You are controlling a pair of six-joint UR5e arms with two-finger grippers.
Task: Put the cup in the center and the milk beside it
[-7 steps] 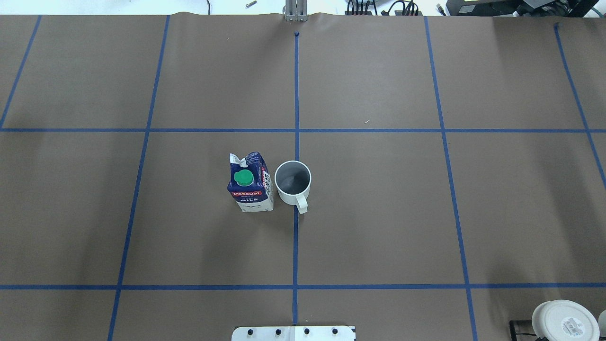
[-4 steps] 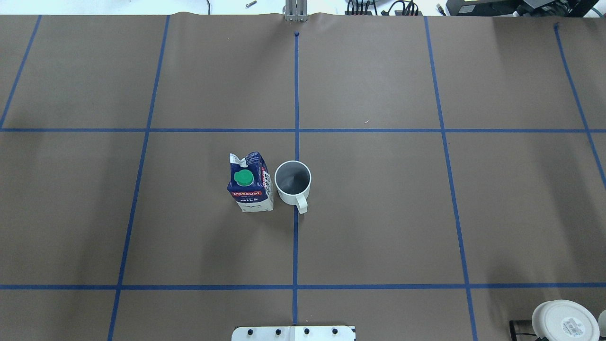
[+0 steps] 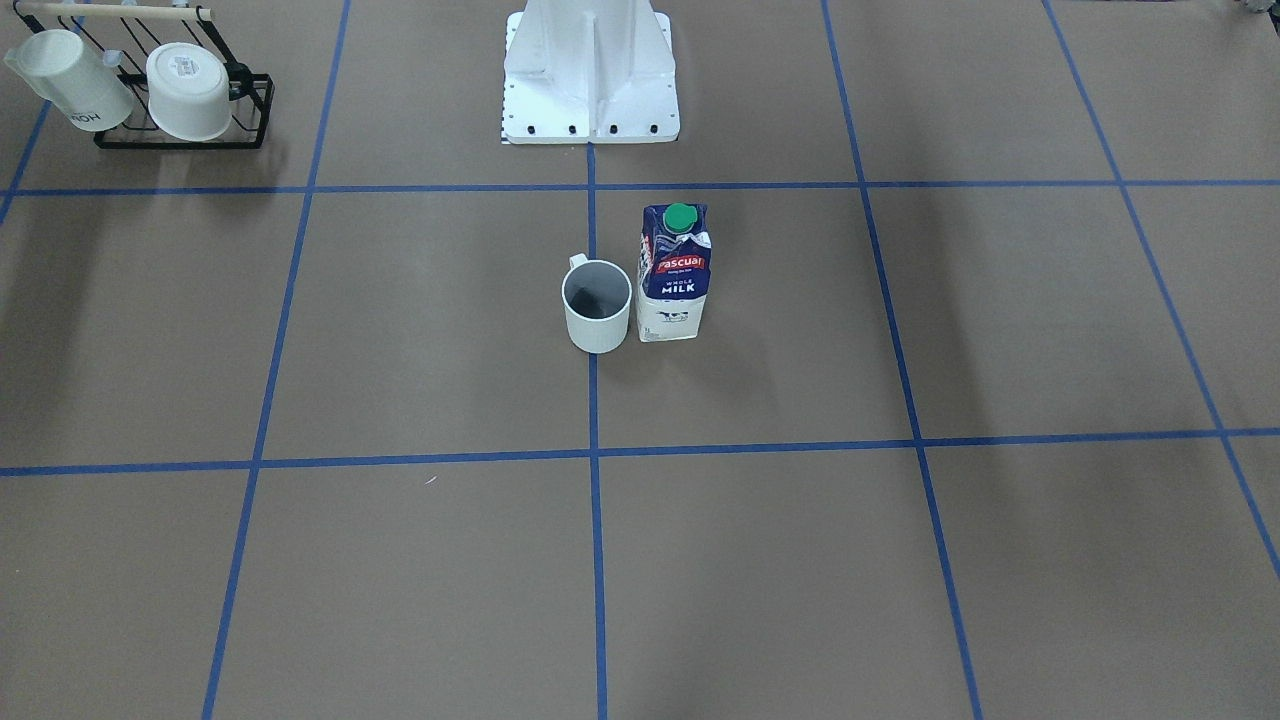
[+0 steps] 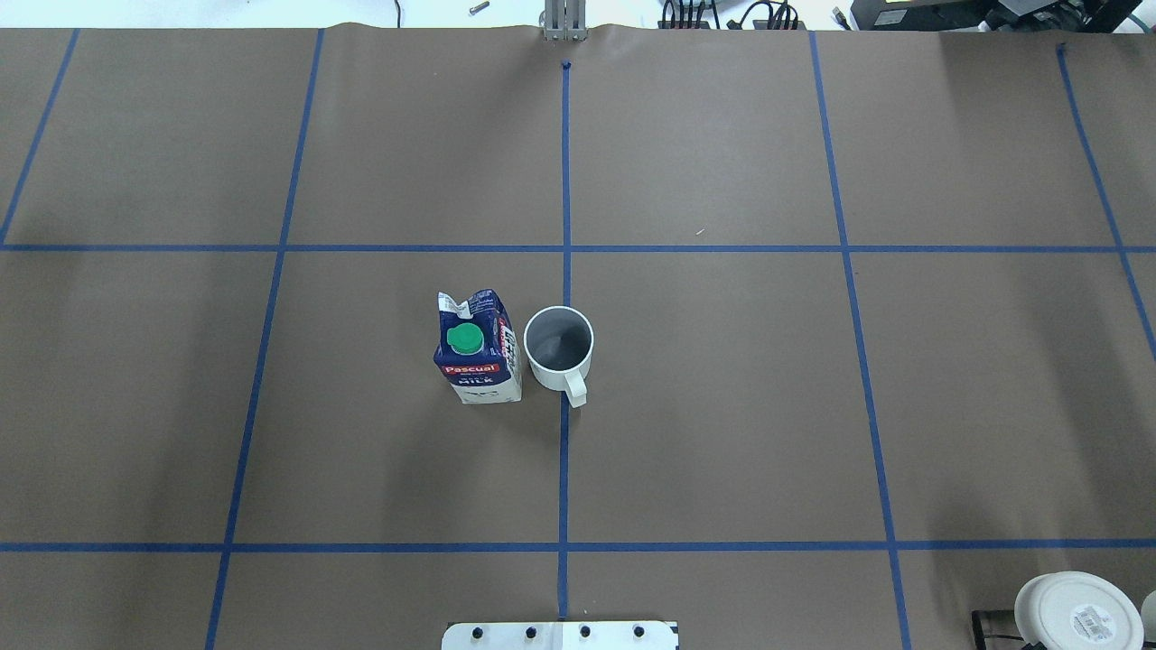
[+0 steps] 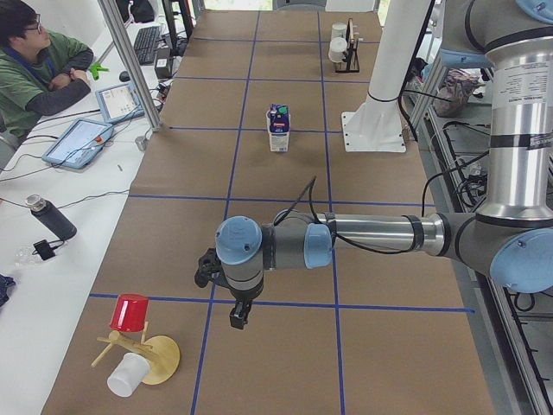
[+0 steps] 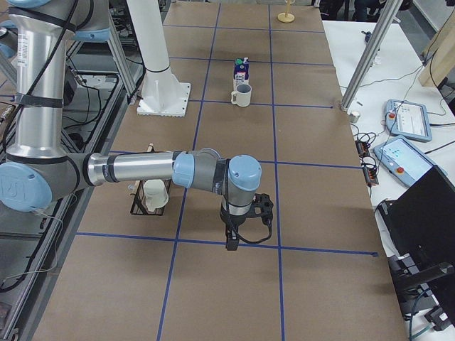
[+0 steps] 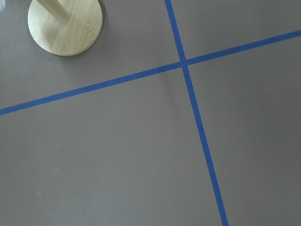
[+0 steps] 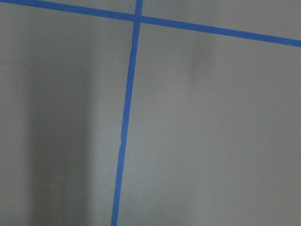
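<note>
The cup, a small plain white mug with its handle toward the robot, stands upright on the blue centre tape line in the middle of the brown surface. It also shows in the front view. The milk, a blue and white carton with a green cap, stands upright close beside the cup on the robot's left. My left gripper hangs far off at the table's left end. My right gripper hangs far off at the right end. Both show only in side views, so I cannot tell whether they are open or shut.
A black rack with two white mugs stands at the robot's right near corner. A wooden stand with a red cup stands near the left gripper, and its round base shows in the left wrist view. The robot's white base is at the table edge.
</note>
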